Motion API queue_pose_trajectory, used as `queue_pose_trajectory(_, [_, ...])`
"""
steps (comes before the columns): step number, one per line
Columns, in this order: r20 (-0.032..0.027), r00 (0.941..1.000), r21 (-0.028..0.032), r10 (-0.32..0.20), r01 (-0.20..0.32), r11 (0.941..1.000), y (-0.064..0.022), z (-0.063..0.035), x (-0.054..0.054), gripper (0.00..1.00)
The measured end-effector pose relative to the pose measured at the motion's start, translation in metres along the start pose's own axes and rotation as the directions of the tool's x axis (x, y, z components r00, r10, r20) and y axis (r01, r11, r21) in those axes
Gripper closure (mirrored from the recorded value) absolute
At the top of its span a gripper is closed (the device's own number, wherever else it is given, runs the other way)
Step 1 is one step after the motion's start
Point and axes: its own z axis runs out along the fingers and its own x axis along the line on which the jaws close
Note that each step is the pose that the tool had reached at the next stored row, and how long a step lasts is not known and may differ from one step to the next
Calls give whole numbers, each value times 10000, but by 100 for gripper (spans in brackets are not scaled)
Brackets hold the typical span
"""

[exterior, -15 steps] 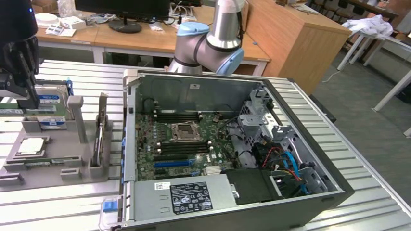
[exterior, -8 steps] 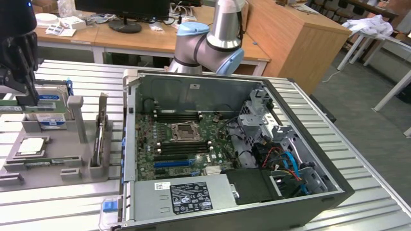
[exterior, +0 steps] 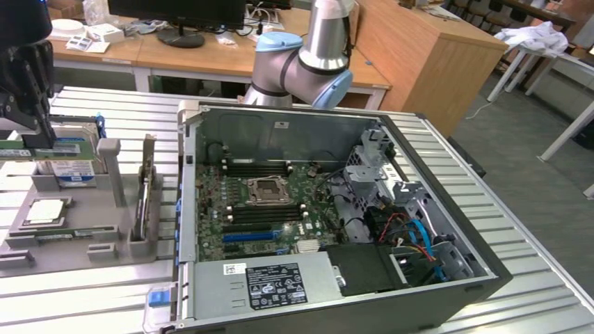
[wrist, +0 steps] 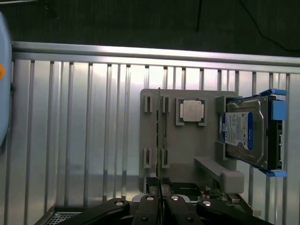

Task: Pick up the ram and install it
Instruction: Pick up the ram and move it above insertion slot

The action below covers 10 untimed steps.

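Grip state: the gripper point(exterior: 39, 139) is closed on the ram point(exterior: 65, 149). In the wrist view the two fingers point(wrist: 140, 208) meet on the thin edge of the ram point(wrist: 159, 140) at the gripper point(wrist: 160, 202), and the board runs straight out from them, seen edge-on.

Location of the ram: upper left of the exterior frame, hanging below the gripper. It appears to be clear of the grey tray point(exterior: 111, 229) and in front of the upright hard drive point(exterior: 72, 172). The processor chip point(exterior: 42, 209) sits in the tray lower in the frame.

Governing relation: the open computer case point(exterior: 278, 129) lies towards the exterior view's right of the ram, well apart from it. The ram's long axis runs across the frame, left to right. The empty black memory slots point(exterior: 260, 167) on the motherboard point(exterior: 269, 202) run in roughly the same direction (judged from the exterior view alone), so ram and slots look close to parallel. The slots also sit lower in the frame than the ram.

Arm pose: the arm point(exterior: 307, 62) stands at top centre of the frame, behind the case. The gripper points downward over the tray. The wrist view looks straight down past the fingers onto the tray point(wrist: 183, 145).
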Motion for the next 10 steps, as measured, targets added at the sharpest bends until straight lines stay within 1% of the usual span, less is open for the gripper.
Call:
queue_pose_trajectory(3, [-1, 10000, -3, 0, 0, 10000, -41, -1, 1, 88])
queue_pose_trajectory(10, [-1, 10000, -17, 0, 0, 10000, -221, -6, 4, 88])
